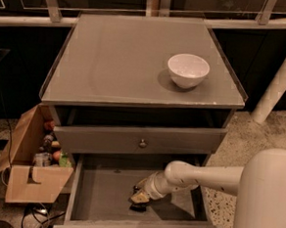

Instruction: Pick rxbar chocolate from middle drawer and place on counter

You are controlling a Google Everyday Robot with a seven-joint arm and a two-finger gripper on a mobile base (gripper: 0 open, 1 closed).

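Observation:
The middle drawer [103, 194] is pulled open below the counter [122, 60]. My white arm reaches in from the right, and the gripper [139, 198] is down at the drawer floor near its middle front. A small dark flat thing, the rxbar chocolate [137, 208], lies right under the gripper tip and is mostly hidden by it. I cannot tell whether the gripper touches or holds it.
A white bowl [188, 70] stands on the right part of the counter. The drawer front with a round knob [142, 143] sits just above the open drawer. An open cardboard box [30, 177] with small items stands on the floor at the left. A white post [283, 76] leans at the right.

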